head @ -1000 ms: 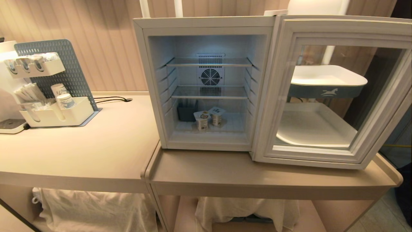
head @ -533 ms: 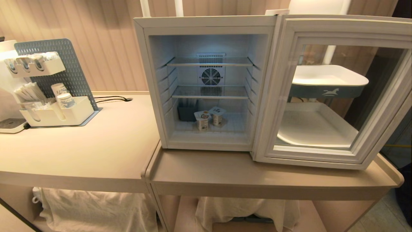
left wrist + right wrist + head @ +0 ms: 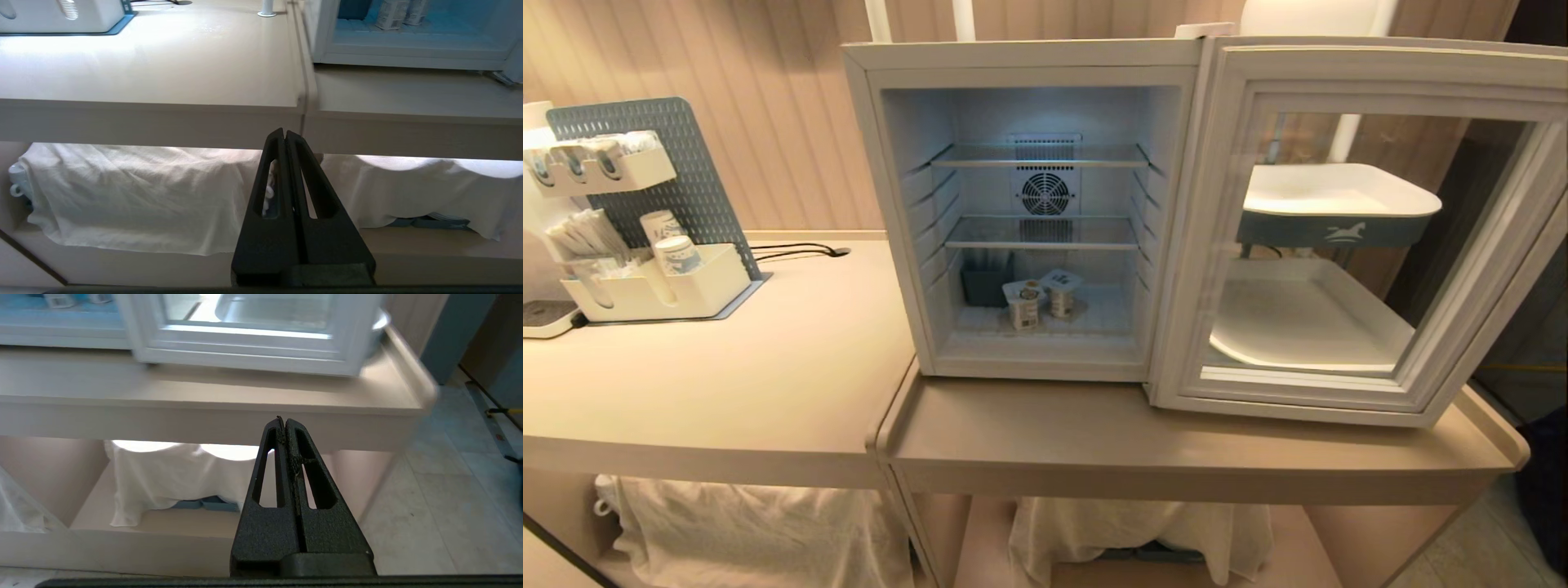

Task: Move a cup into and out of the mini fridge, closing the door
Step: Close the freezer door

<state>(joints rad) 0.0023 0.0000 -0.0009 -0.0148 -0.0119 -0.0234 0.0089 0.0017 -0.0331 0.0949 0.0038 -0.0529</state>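
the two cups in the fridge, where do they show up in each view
Head view: the two cups stand centre frame, on the mini fridge floor, beside a dark container.
Left wrist view: cups at the top edge, right of centre.
Right wrist view: cups cropped in the top left corner.
Shared landmark: the fridge's lower front sill.

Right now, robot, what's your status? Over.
Both claws shut, empty: left claw, right claw, low before the counter. Mini fridge door wide open. Two cups inside. Nothing blocking.

No legible text anywhere.
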